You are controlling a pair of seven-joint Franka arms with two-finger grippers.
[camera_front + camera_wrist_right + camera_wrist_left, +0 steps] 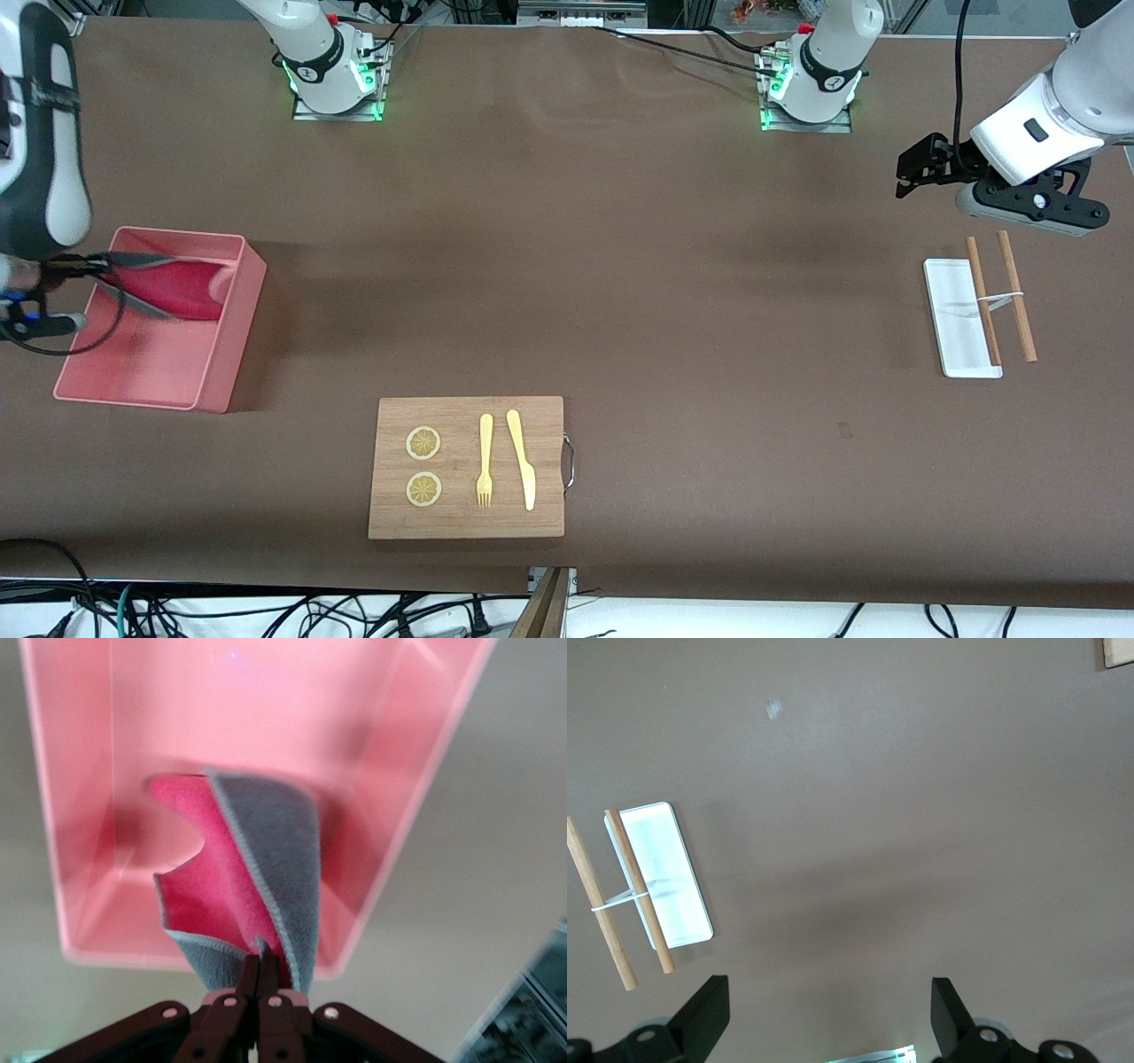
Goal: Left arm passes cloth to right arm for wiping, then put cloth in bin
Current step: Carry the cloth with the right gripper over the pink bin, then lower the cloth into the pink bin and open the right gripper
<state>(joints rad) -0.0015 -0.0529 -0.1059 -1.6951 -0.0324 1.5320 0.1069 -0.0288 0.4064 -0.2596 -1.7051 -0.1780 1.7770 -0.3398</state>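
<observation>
- The cloth (173, 288) hangs over the pink bin (226, 354). One face is red and the other is dark grey, with a grey stitched edge.
- In the right wrist view the cloth (239, 877) is folded, so both the red face and the grey face show, and it droops down into the bin (425, 815).
- The right gripper (75, 263) is over the edge of the bin at the right arm's end of the desk. Its fingers (257, 983) are pressed together on one corner of the cloth and pinch it tight.
- The bin sits on the brown desk (620, 292), toward the right arm's end.
- A wooden cutting board (467, 514) lies nearer to the front camera than the bin, about midway along the desk. A thin metal handle (569, 461) is on its short side.
- On the board lie two lemon slices (423, 443), a yellow fork (485, 461) and a yellow knife (523, 461), side by side.
- The left gripper (921, 168) hangs in the air over the desk at the left arm's end and holds nothing. The left arm waits there. Its fingers (704, 1014) are spread wide apart.
- A small flat white tray (955, 332) lies just below it on the desk. Two brown sticks (1015, 297), tied with a thin white band, rest across one side of the tray.
</observation>
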